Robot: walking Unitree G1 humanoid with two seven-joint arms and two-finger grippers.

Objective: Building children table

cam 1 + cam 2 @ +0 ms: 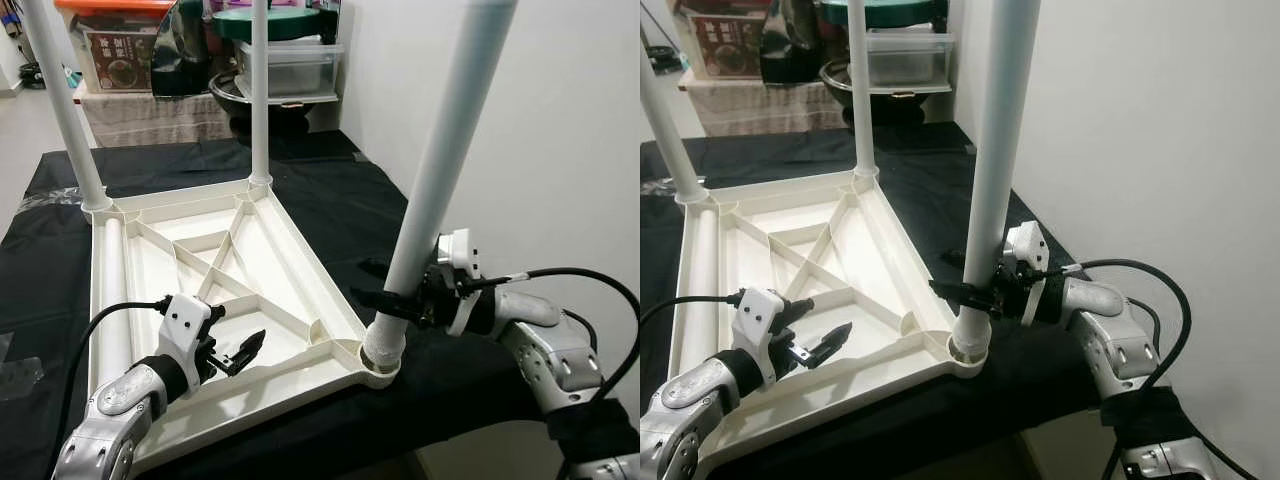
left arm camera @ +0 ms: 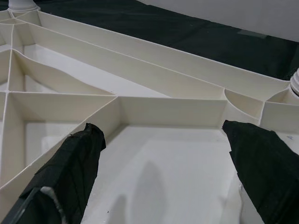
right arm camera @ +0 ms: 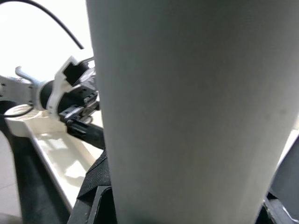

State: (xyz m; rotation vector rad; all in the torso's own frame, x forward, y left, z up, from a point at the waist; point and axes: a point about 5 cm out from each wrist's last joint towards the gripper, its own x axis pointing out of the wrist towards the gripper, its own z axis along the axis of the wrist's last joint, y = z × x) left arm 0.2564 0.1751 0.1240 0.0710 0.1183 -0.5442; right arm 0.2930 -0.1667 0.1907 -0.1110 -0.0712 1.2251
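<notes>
Overall, the job looks well along. Far left: one white leg point(image 1: 65, 110) stands upright in its corner socket of the upturned children's table point(image 1: 150, 250), which lies ribbed side up on the black-covered tabletop point(image 1: 330, 195). Along the left rim a fourth leg point(image 1: 112, 300) lies flat in the trough, not yet fitted, as far as I can judge. My left pincer point(image 1: 238, 355) hovers low over the near part of the ribbed underside, fingers spread well apart, holding nothing; its wrist view looks down between both black fingers point(image 2: 70, 172) onto bare plastic ribs. Centre back: a second leg point(image 1: 260, 90) stands upright in the far corner socket. Right: a third leg point(image 1: 440, 160) rises from the near right corner socket point(image 1: 382, 350), leaning somewhat to the right, so I judge it still needs seating or screwing home. My right pincer point(image 1: 975, 293) reaches in from the right and closes round this leg just above the socket; its wrist view has the pale tube pressed right up against the lens between the fingers. Done: two legs up, a third in hand. Left: finish this one, then lift and fit the loose leg at the near left corner. Boxes and a bowl point(image 1: 270, 90) sit beyond the tabletop.
</notes>
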